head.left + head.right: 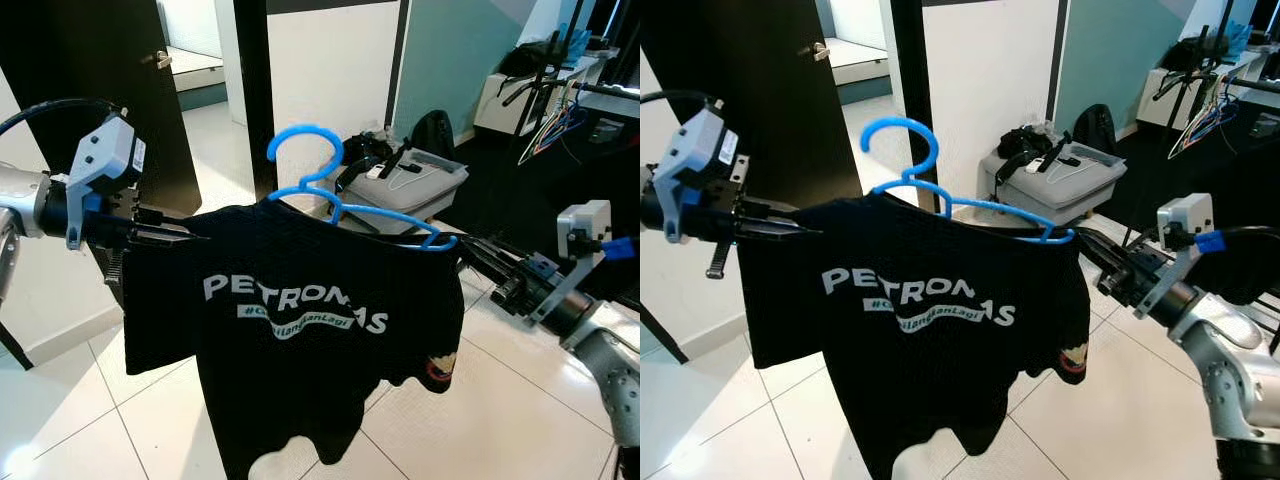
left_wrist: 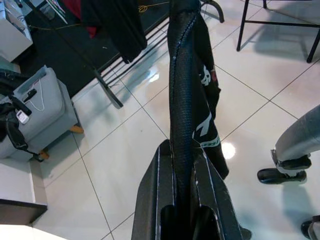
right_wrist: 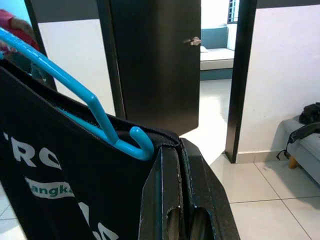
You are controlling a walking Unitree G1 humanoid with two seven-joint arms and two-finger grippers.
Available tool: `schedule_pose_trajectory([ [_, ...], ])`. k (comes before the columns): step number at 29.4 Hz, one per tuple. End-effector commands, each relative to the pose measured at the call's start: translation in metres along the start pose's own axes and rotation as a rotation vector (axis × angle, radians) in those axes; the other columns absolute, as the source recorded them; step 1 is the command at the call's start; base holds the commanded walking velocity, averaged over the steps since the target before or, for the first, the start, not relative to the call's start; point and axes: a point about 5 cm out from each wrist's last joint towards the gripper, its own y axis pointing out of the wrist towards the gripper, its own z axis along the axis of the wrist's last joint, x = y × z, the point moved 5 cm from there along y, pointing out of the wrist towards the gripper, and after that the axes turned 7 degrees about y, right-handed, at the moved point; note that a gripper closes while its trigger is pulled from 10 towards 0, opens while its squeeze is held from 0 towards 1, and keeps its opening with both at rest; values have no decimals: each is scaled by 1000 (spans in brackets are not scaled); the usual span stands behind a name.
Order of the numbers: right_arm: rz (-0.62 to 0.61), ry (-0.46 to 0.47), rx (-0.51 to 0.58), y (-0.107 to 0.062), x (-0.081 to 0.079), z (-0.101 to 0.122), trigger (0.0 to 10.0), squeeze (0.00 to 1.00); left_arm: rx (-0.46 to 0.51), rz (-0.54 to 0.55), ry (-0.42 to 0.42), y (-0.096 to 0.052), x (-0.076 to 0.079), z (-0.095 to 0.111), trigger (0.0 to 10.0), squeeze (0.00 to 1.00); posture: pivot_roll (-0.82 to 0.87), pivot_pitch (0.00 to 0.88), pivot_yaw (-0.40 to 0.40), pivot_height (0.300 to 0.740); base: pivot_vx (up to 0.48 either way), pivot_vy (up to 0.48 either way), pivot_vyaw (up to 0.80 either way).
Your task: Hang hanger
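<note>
Blue hanger (image 1: 340, 205) spans sideways, hook up; left gripper (image 1: 170, 235) and right gripper (image 1: 475, 250) pinch its shirt (image 1: 310, 330).

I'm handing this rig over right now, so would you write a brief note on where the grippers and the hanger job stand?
Left gripper: shut on the black T-shirt at one shoulder, held out in front of the robot.
Right gripper: shut on the shirt's other shoulder, by the end of the blue hanger.
Hanger: only half inside the shirt, its hook sticking up free through the collar, hooked on nothing.
Done: shirt is half on the hanger and lifted clear of the tiled floor.
Left: get the hanger's other end into the shirt, carry it to a rail and hook it. A clothes rack stands ahead to the right.
</note>
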Motion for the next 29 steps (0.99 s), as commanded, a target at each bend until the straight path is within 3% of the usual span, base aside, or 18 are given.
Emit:
schedule_pose_trajectory([
  [1,-22,-7,15,-7,4,6,10000,0,-26,41,17,-14,-7,5,10000,0,-48,0,15,740,0,0,0],
  [24,4,-12,9,-7,1,10,10000,0,-27,83,-4,-18,-10,-2,10000,0,-49,0,13,740,0,0,0],
  [29,84,-23,-2,-8,-13,15,10000,0,-135,98,-40,-15,-4,-32,10000,0,-49,0,15,740,0,0,0],
])
